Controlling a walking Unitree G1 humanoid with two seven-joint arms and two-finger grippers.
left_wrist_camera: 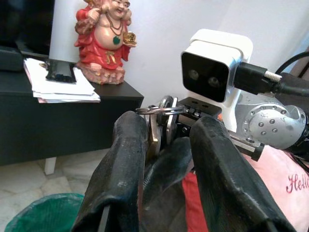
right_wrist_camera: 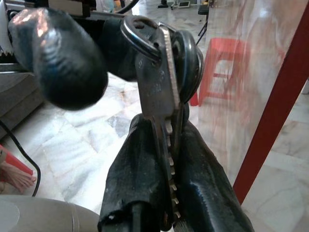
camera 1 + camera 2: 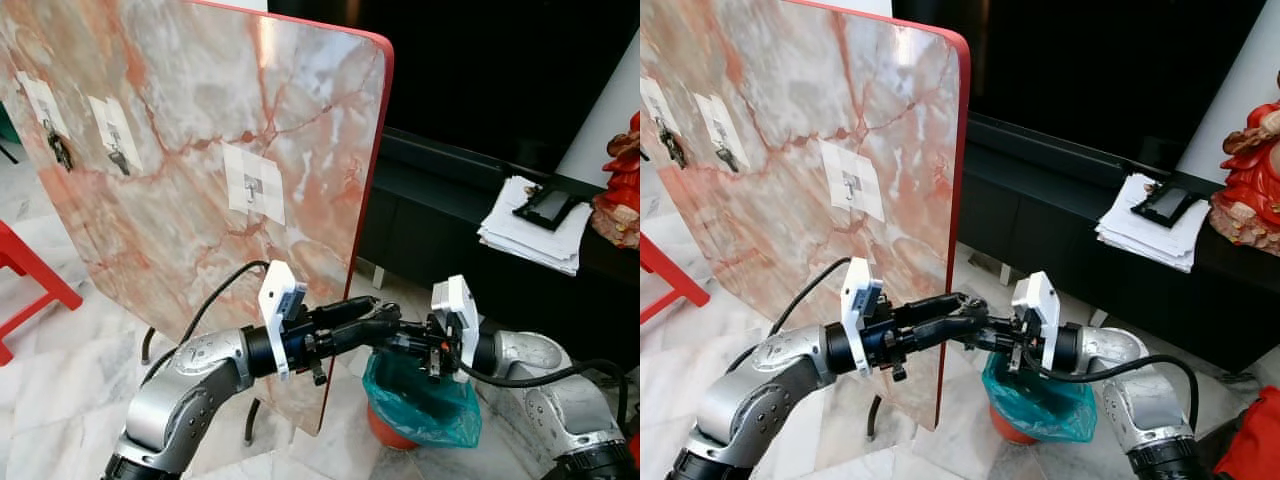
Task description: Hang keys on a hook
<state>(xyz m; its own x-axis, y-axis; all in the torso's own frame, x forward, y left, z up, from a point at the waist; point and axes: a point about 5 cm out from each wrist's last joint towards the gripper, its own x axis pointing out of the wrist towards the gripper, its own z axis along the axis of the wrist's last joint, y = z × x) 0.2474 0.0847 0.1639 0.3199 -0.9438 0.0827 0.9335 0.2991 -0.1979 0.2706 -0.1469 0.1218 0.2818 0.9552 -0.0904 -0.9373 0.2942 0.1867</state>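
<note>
Low in the middle of the frame the two arms meet tip to tip, right in front of the red edge of the marble board (image 3: 200, 150). The right gripper (image 2: 169, 159) has its jaws closed on the blades of the keys (image 2: 161, 96), holding the bunch upright with the ring at the top. The left gripper (image 1: 166, 145) has its jaws parted around that same bunch, one finger (image 1: 128, 145) pressed against the ring and the other standing off to the side. It looks like a handover between the arms.

The risk, as I judge it, is in that exchange. If the right jaws let go before the left ones have closed properly, the keys drop, most likely into the green-lined bin (image 3: 420, 400) directly beneath the grippers or onto the marble floor. The left finger is also touching only the ring's edge, so a grip taken there could let the bunch swing or twist out.

The empty hook (image 3: 250, 188) sits on its white pad in the centre of the board, well apart from the grippers and higher up; two more pads in the upper left of the frame already carry keys. Reaching it means lifting past the board's red rim, which could knock a loosely held bunch free.
</note>
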